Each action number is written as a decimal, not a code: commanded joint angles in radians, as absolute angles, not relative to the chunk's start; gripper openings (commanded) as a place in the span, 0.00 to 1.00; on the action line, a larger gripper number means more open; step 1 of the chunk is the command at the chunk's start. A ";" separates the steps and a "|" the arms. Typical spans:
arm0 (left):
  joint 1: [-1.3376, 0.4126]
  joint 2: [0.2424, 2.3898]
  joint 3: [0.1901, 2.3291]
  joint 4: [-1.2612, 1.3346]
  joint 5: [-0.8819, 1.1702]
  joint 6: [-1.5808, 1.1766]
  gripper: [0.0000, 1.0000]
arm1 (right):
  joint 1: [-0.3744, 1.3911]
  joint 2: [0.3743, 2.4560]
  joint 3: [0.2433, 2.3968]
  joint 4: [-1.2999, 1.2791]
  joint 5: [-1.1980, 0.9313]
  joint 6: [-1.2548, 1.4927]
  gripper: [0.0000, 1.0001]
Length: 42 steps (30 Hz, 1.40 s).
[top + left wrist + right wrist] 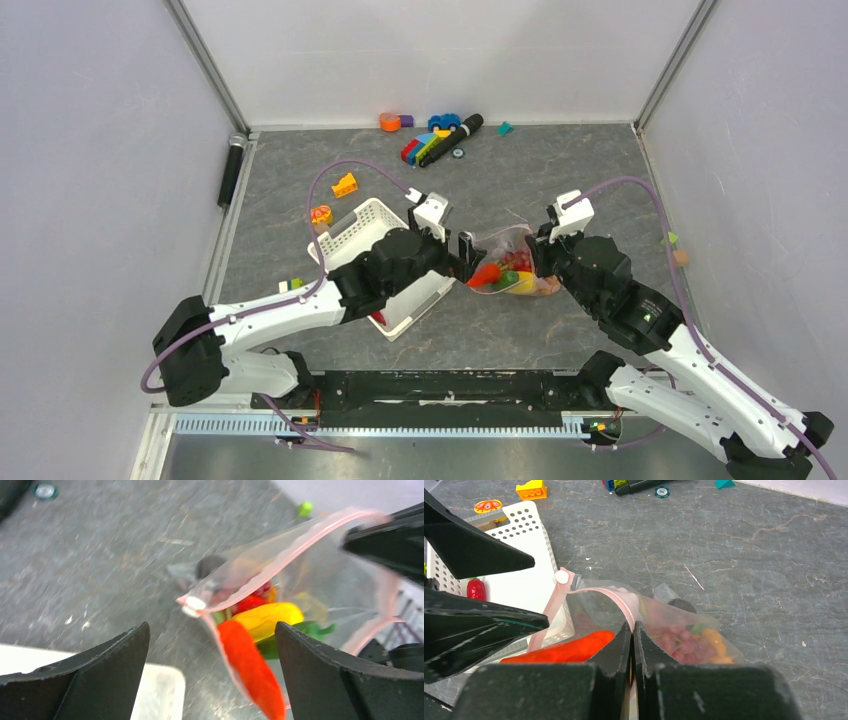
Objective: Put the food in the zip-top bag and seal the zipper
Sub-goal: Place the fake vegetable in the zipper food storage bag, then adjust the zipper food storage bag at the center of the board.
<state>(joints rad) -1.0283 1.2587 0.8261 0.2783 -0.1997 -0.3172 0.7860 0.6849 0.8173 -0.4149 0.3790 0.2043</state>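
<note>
The clear zip-top bag (512,255) lies at mid-table with its mouth held open towards the left. My right gripper (632,630) is shut on the pink zipper (616,597) at the upper edge of the mouth. Food is inside the bag: an orange-red carrot (247,662), a yellow corn cob, something green, and purple grapes (684,640). My left gripper (211,630) stands wide open at the mouth. The carrot lies below and between its fingers, untouched. A white slider tab (192,605) sits at the zipper's end.
A white slotted basket (360,225) lies under my left arm, with a small red piece (475,589) in it. Toy blocks and a car (440,135) lie at the back wall. A yellow block (345,185) and an orange piece (321,214) lie left of the basket.
</note>
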 commanded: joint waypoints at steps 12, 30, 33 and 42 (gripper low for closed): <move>-1.020 1.486 1.014 0.049 -0.368 -0.406 0.38 | 0.785 0.681 0.867 -0.400 0.398 0.211 0.07; -1.019 1.398 1.348 0.050 -0.198 -0.165 0.02 | 0.785 0.827 1.200 -0.906 0.446 0.237 0.06; -1.020 1.427 1.412 0.044 -0.213 -0.137 0.02 | 0.785 0.814 1.226 -0.945 0.389 0.228 0.06; -1.020 1.562 1.554 -0.072 -0.321 -0.107 0.02 | 0.785 0.745 1.191 -0.924 0.441 0.224 0.09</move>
